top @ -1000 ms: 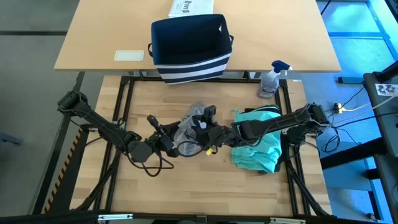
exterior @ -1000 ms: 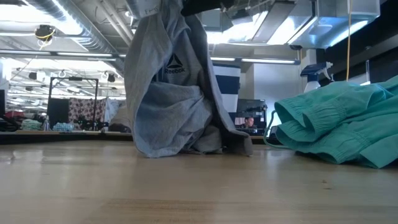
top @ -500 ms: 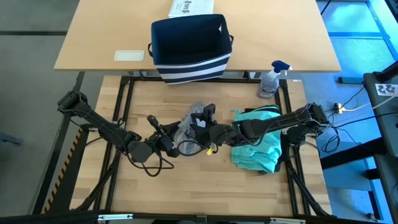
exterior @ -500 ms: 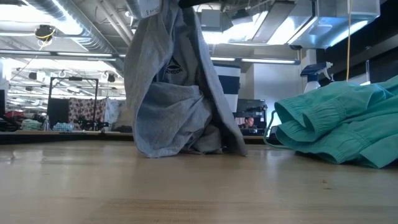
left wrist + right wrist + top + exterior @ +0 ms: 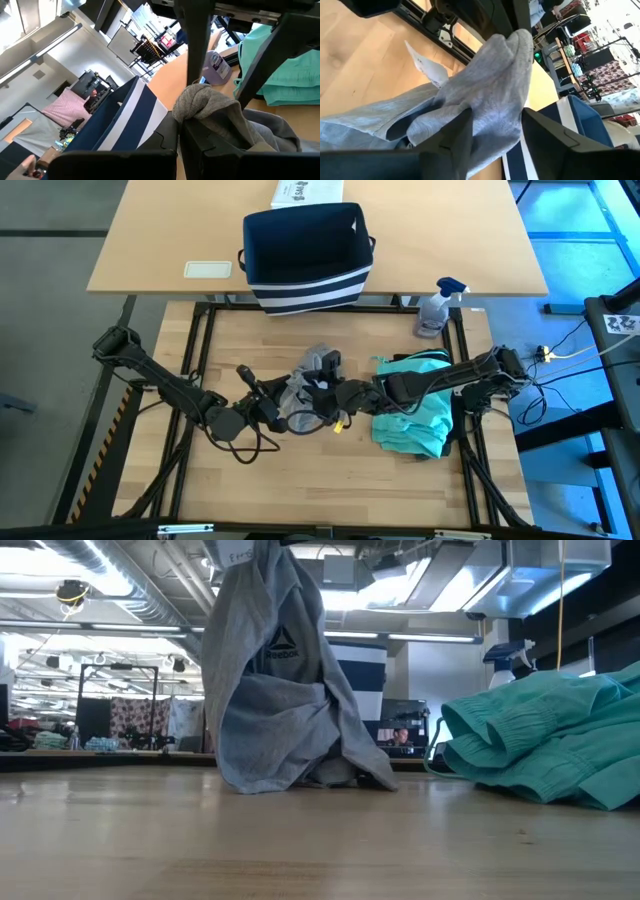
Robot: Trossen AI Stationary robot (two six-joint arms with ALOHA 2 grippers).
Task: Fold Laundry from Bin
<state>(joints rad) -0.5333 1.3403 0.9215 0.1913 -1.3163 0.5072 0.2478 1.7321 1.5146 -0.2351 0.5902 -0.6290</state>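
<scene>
1. The grey T-shirt (image 5: 305,385) is held up off the table (image 5: 300,480) near its centre, hem resting on the wood.
2. The shirt's bunched top is pinched by the left gripper (image 5: 182,127), jaws pressed shut on the fabric.
3. The same bunch is straddled by the right gripper (image 5: 492,122), jaws spread around cloth.
4. The teal piece (image 5: 415,415) is heaped just beside; the bin (image 5: 305,255) is seen well apart.
</scene>
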